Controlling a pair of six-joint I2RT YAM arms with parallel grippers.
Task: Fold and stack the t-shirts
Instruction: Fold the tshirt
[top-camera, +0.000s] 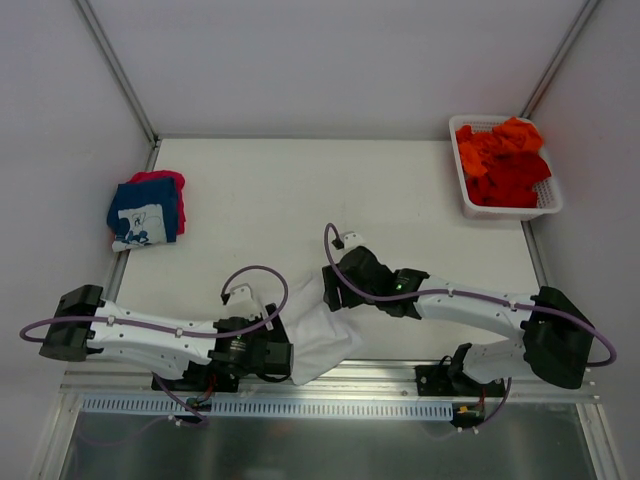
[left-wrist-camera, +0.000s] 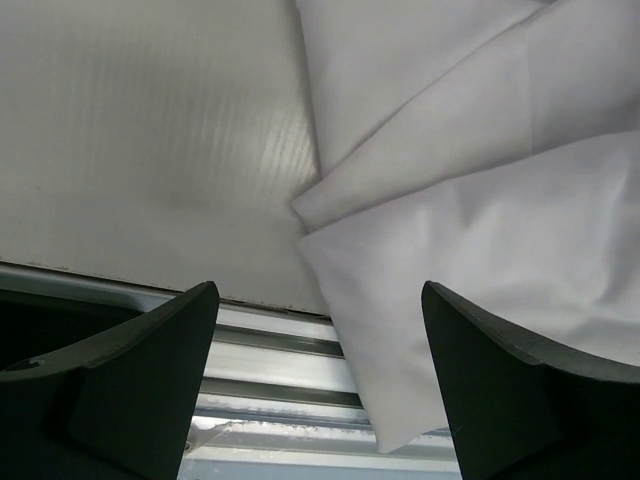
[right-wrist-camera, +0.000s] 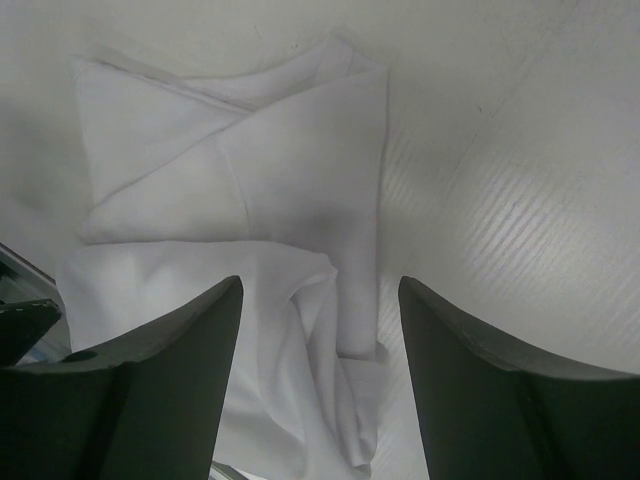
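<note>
Toward six o'clock on the table (top-camera: 300, 190), hovering over the white t-shirt (top-camera: 325, 340), left gripper (left-wrist-camera: 318, 290) and right gripper (right-wrist-camera: 320, 282) both released.

White lattice basket (top-camera: 512, 212) in far right corner of white table (top-camera: 300, 190).

No text I can read in any view. Navy t-shirt (top-camera: 145, 212), at 9 o'clock on the table (top-camera: 300, 190) from me, carries a white print, but it is too small and crumpled to make out letters or a brand.
</note>
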